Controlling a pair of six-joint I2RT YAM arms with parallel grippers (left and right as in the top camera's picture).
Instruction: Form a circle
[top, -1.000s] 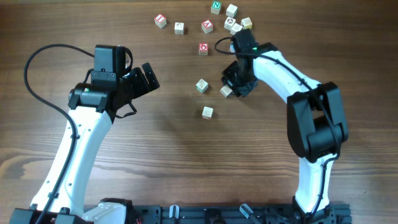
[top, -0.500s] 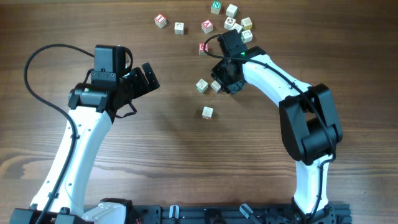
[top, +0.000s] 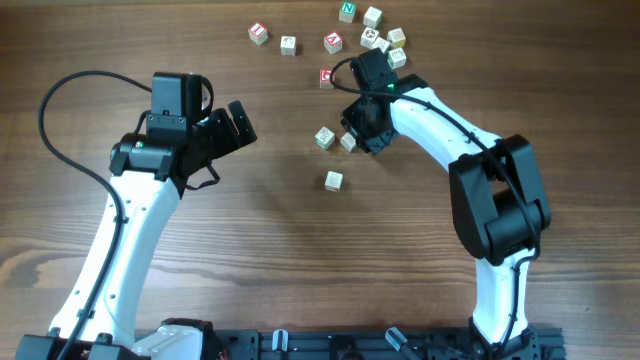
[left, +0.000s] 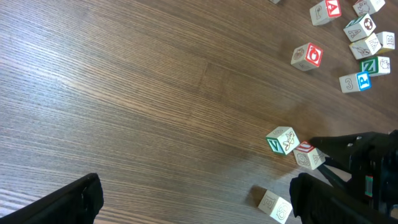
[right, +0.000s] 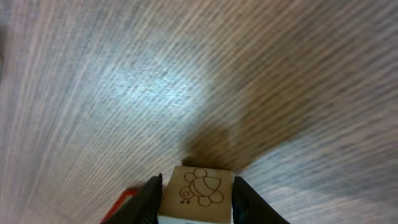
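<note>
a: pinching a bee-printed cube (right: 198, 186) in the half-closed right gripper (top: 352, 139).
b: pressed against a green-faced cube (top: 325, 137) mid-way across the table (top: 290, 260), seemingly touching; leaving a third cube (top: 333, 181) apart, nearer the robot.
a: and left gripper (top: 238, 125)?
b: spread wide, gripping nothing, well left of all three.

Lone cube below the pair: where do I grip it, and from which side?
Grip the lone cube by two opposite side faces, coming straight down from above. It sits flat and stands apart from the other cubes, so the open left pincer could probably straddle it.
</note>
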